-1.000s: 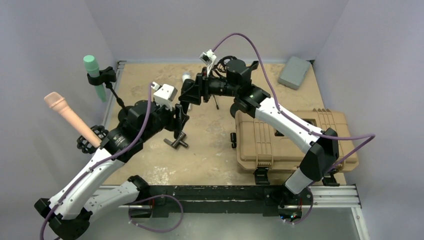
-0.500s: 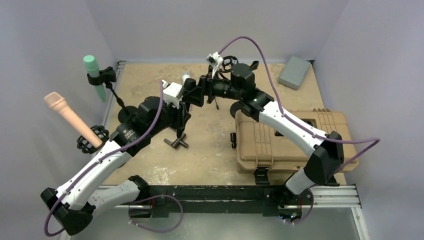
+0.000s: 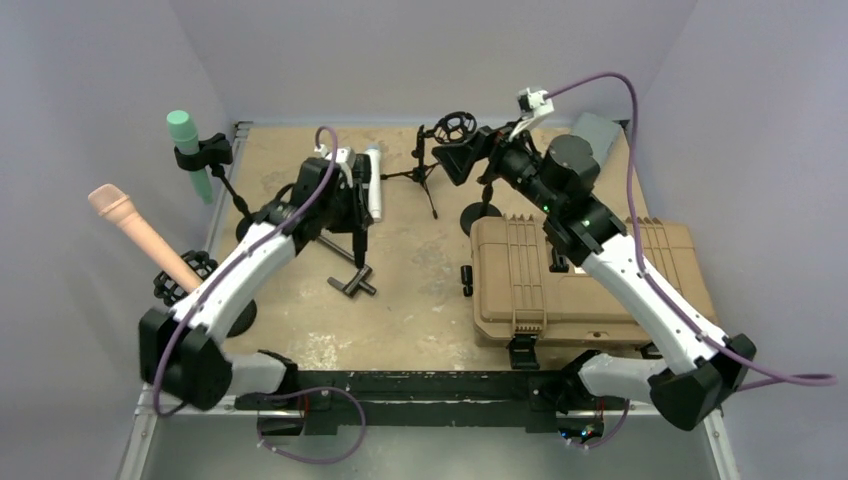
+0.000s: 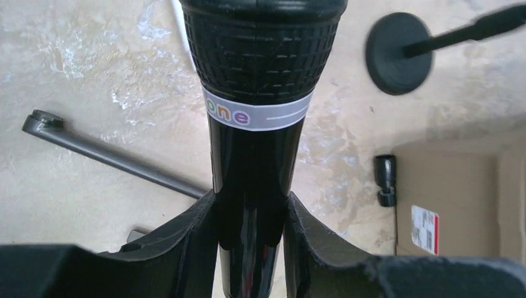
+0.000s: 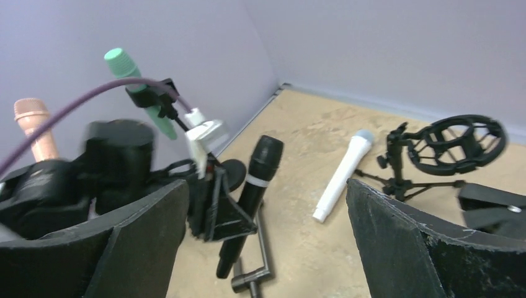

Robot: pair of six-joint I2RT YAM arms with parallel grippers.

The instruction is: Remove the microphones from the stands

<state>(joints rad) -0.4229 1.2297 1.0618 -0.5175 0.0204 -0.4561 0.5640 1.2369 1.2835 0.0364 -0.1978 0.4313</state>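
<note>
The black microphone, with a white band under its mesh head, stands nearly upright above the tabletop with my left gripper shut on its glossy handle. In the right wrist view that microphone hangs in the left gripper, its foot clear of the table. The small tripod stand at the back centre carries an empty ring mount. My right gripper hovers beside that stand, wide open with nothing between its fingers.
A white microphone lies on the table by the left gripper. A black T-shaped bar lies in front. Green and pink microphones sit in holders at the left. A tan case fills the right; a grey pad sits behind it.
The left gripper closed on the black microphone and lowered it. The right gripper opened, let go and drew away to the right.
</note>
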